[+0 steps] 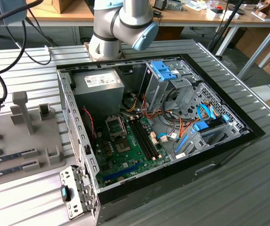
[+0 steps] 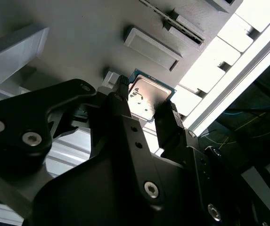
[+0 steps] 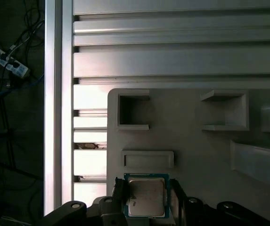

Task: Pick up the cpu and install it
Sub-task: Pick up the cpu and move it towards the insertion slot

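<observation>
1. On the grey tray (image 3: 196,155), the gripper (image 3: 148,189) has its two black fingers (image 3: 119,190) set against opposite edges of the cpu (image 3: 145,197). In both wrist views they look clamped on it.
2. The cpu sits near one edge of the tray with its shiny metal top up, just beside a low raised block (image 3: 147,159). Whether it rests on the tray or has left it cannot be told.
3. The step in hand appears to be the pick-up. It is likely best done with a straight lift off the tray, keeping the cpu level and held by its edges only, so it neither tilts nor slips.
4. In the exterior view, the open computer case (image 1: 172,182) lies beside the tray.
</observation>
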Motion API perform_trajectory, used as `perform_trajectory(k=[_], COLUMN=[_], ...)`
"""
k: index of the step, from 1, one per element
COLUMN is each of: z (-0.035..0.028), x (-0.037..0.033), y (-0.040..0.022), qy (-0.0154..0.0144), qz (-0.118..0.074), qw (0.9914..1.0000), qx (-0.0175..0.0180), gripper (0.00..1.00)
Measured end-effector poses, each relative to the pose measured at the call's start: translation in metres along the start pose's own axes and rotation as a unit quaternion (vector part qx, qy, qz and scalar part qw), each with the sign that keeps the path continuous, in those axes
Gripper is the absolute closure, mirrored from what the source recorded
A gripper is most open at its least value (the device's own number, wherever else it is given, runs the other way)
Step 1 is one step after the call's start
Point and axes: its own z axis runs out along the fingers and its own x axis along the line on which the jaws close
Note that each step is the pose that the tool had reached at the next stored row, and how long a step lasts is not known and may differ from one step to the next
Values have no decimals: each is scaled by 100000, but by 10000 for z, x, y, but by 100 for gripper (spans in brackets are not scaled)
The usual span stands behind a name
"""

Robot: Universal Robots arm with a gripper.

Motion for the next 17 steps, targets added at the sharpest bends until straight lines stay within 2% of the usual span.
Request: perform_trajectory(k=[17], z=[-102], x=[4], y=[2], qy=[8], qz=[-6], qw=[100000], qx=[-208], gripper=[53])
